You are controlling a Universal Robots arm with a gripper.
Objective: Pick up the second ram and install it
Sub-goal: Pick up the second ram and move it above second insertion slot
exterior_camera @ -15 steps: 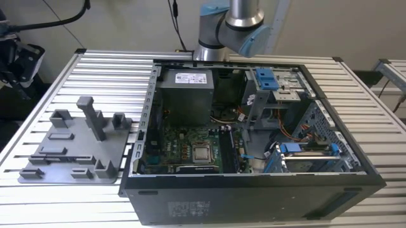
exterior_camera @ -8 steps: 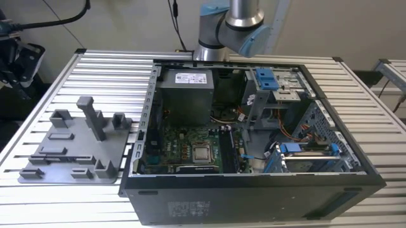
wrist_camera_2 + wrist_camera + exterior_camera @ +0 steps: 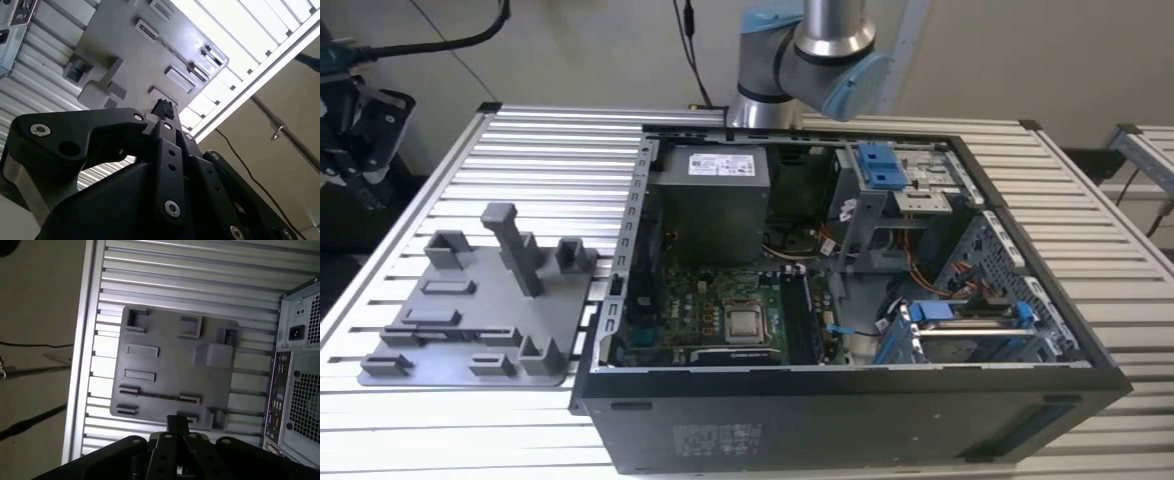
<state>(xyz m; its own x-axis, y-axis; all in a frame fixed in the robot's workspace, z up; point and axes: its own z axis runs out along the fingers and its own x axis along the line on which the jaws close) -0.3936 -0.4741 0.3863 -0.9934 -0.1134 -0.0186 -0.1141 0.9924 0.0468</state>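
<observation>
The second ram (image 3: 160,394) appears as a thin dark strip standing on edge between two holders of the grey fixture plate (image 3: 170,355). The same ram (image 3: 175,52) also runs across the fixture plate (image 3: 125,45) in the second wrist view. My gripper (image 3: 177,421) hovers high above the plate's near edge, well apart from the strip. Its black fingers (image 3: 162,107) are pressed together, shut, with nothing visible between them. In the exterior view the fixture plate (image 3: 467,320) lies on that view's left, beside the open computer case (image 3: 854,300) with its green motherboard (image 3: 707,310).
The slatted metal table (image 3: 547,150) carries both plate and case. Upright posts (image 3: 514,250) rise from the plate. The case's rear panel (image 3: 300,375) stands close to the plate. The arm's base (image 3: 781,70) sits behind the case. Cables hang beyond the table edge (image 3: 80,365).
</observation>
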